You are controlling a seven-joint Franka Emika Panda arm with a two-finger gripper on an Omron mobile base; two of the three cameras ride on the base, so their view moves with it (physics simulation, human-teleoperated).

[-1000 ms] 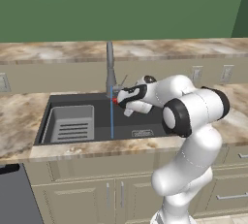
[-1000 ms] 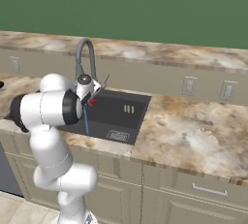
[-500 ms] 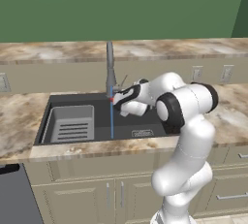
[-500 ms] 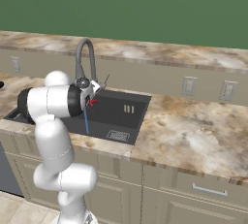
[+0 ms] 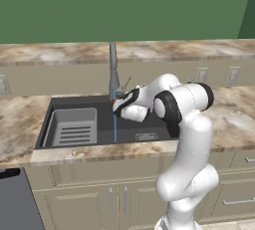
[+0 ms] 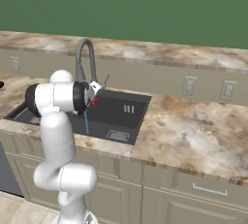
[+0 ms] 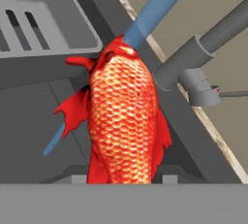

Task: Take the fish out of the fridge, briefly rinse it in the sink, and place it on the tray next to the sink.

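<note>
The small red-orange scaled fish (image 7: 125, 121) hangs over the wide dark charcoal rectangular sink (image 5: 149, 124), its far end meeting the thin blue stream of water (image 5: 115, 127) that falls from the tall grey metal faucet (image 5: 113, 69). In the left base view you see it as a red fleck (image 5: 116, 101) at the tip of the white arm's two-finger gripper (image 5: 119, 103), just below the spout. To its left in the basin lies the grey ribbed rack insert (image 5: 72, 127).

Risk, judged from here: a wet, slim body may slip from the pinch and drop into the basin if you swing the arm quickly toward the marbled beige stone counter (image 6: 193, 131). The faucet stem stands close beside the hand, so a careless lift could strike it.

The gripper's fingers are pressed onto the fish, pinching its near end; the fingertips themselves are hidden behind its body, so you cannot judge their exact spread.
</note>
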